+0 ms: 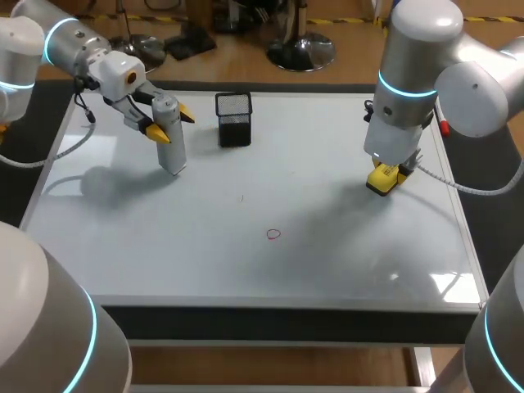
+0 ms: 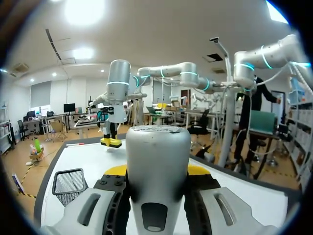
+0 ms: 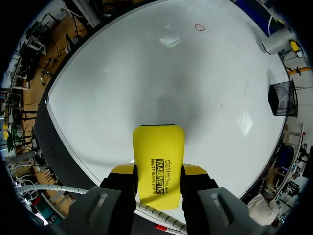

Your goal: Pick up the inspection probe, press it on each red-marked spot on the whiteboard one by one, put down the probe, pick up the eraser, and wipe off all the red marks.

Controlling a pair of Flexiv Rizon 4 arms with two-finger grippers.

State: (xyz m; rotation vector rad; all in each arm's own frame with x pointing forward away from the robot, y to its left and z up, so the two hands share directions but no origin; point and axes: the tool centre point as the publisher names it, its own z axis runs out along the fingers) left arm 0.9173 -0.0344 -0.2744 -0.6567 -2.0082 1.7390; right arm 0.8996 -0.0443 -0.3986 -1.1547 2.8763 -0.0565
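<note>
The silver-grey probe (image 1: 170, 139) stands upright near the whiteboard's (image 1: 327, 270) far left, and my left gripper (image 1: 172, 124) is shut on its upper part. In the left wrist view the probe (image 2: 157, 161) fills the gap between the yellow-tipped fingers (image 2: 116, 170). Whether its lower end touches the board I cannot tell. My right gripper (image 1: 385, 173) is shut on the yellow eraser (image 1: 381, 180), low over the board's right side. The eraser (image 3: 159, 164) sticks out ahead of that gripper (image 3: 159, 170). One small red ring (image 1: 273, 234) is drawn near the board's middle, far ahead of the eraser in the right wrist view, red ring (image 3: 200, 27).
A black mesh cup (image 1: 234, 119) stands at the back of the board, just right of the probe; it also shows beside the left gripper, mesh cup (image 2: 68, 182). A tiny dark speck (image 1: 241, 197) lies between the cup and the red ring.
</note>
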